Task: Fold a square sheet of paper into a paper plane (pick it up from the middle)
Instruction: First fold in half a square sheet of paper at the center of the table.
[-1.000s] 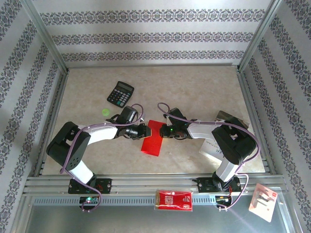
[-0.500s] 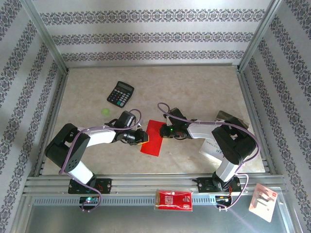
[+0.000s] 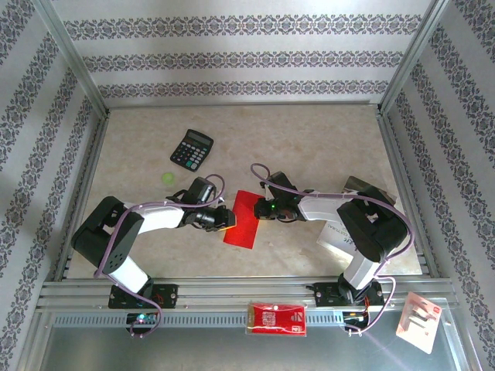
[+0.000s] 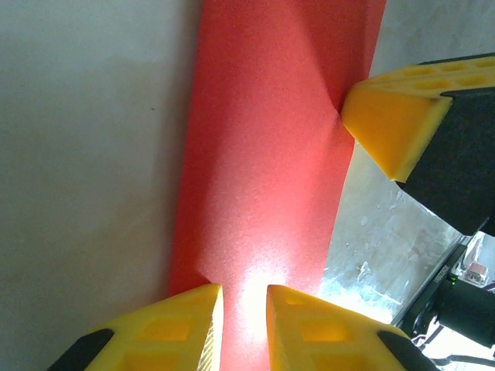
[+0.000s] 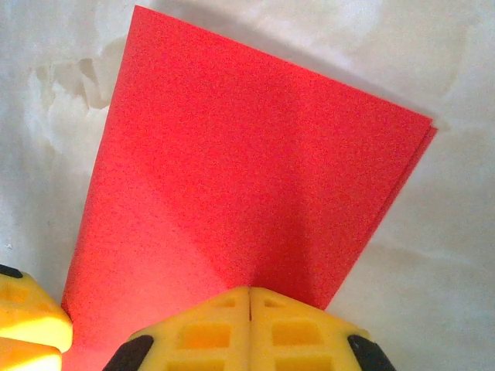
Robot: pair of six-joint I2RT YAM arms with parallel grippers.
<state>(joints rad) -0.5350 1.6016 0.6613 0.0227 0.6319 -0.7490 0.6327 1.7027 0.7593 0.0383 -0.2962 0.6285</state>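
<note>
The left gripper [image 4: 244, 297] has its jaws slightly parted, with the tips on one long edge of the red sheet of paper [image 5: 247, 170]. The right gripper [image 5: 249, 297] is clenched, its tips pressing the opposite edge. The sheet, folded double, lies on the tabletop [image 3: 309, 147] between the two grippers, nearer the arms than the black calculator [image 3: 192, 149].

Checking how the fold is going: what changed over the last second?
The left claw slid toward the near edge of the table, along the left side of the red paper. The right claw, the paper and the calculator stayed put.
</note>
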